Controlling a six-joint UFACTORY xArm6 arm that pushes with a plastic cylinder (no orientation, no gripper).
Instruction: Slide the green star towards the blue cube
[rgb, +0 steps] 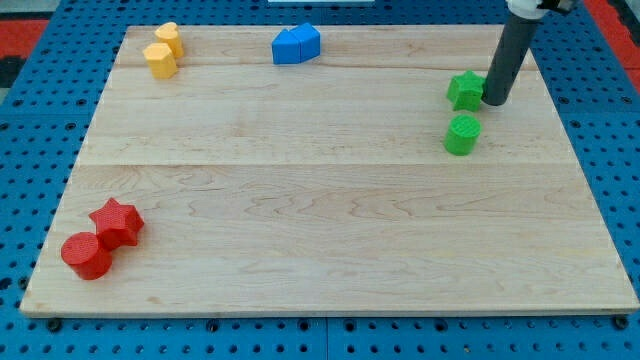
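Observation:
The green star (465, 90) lies near the view's right edge of the wooden board, in the upper part. My tip (495, 101) stands right beside the star, on its right, touching or nearly touching it. The blue cube (286, 47) sits at the view's top, a little left of centre, with a second blue block (306, 42) pressed against its left side. The star is far to the right of the blue cube.
A green cylinder (462, 135) lies just below the star. Two yellow blocks (163, 51) sit at the top left. A red star (117, 222) and a red cylinder (86, 255) sit at the bottom left. The board (320, 200) rests on a blue pegboard.

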